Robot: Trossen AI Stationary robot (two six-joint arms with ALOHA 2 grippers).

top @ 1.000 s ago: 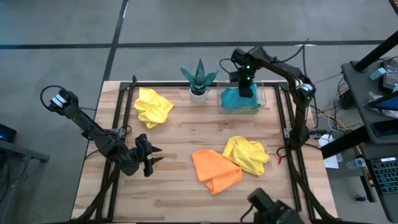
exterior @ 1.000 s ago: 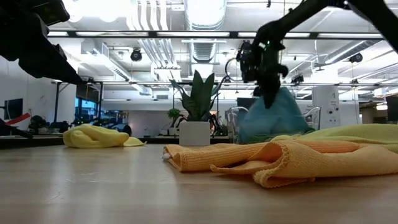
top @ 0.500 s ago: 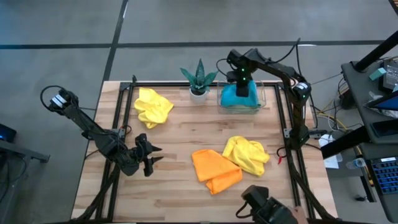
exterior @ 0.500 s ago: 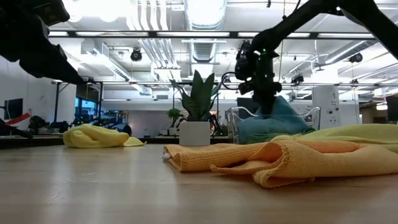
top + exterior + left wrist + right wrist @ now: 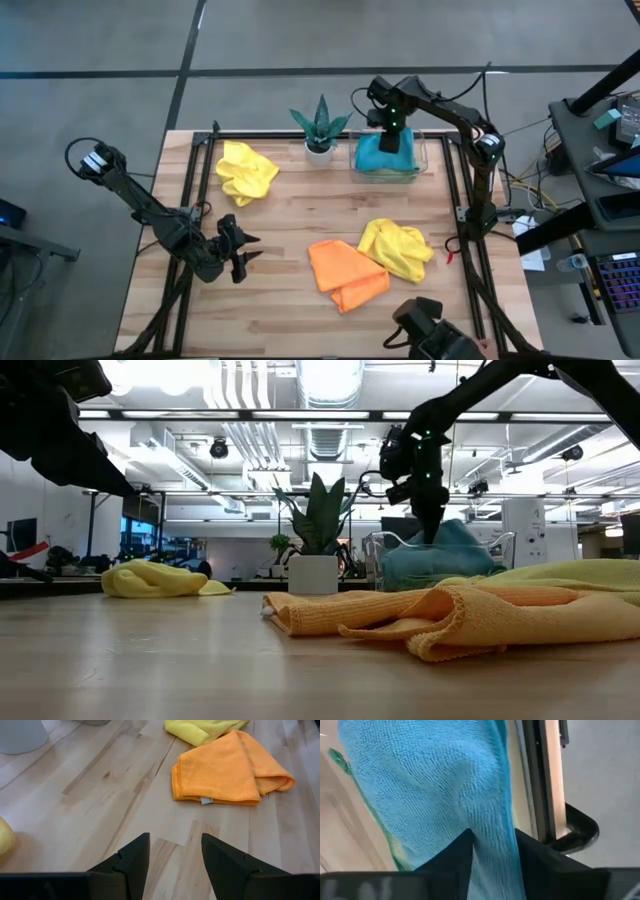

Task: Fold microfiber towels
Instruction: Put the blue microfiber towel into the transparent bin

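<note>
open wood by left gripper (image 5: 243,256), orange towel (image 5: 345,272) beyond, plant (image 5: 320,128) beside tray (image 5: 420,160)

Potted plant (image 5: 320,128) beside clear tray (image 5: 420,150), back of wood table (image 5: 290,220).

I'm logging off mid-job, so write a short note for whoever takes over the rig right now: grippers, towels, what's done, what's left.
Right gripper: over the clear tray at the back right, fingers either side of a raised fold of the blue towel; grip unclear.
Left gripper: open, empty, waiting front left.
Green towel: an edge shows under the blue one.
Orange towel: folded, mid-table.
Left to fold: yellow towel beside the orange one, yellow towel at the back left.
</note>
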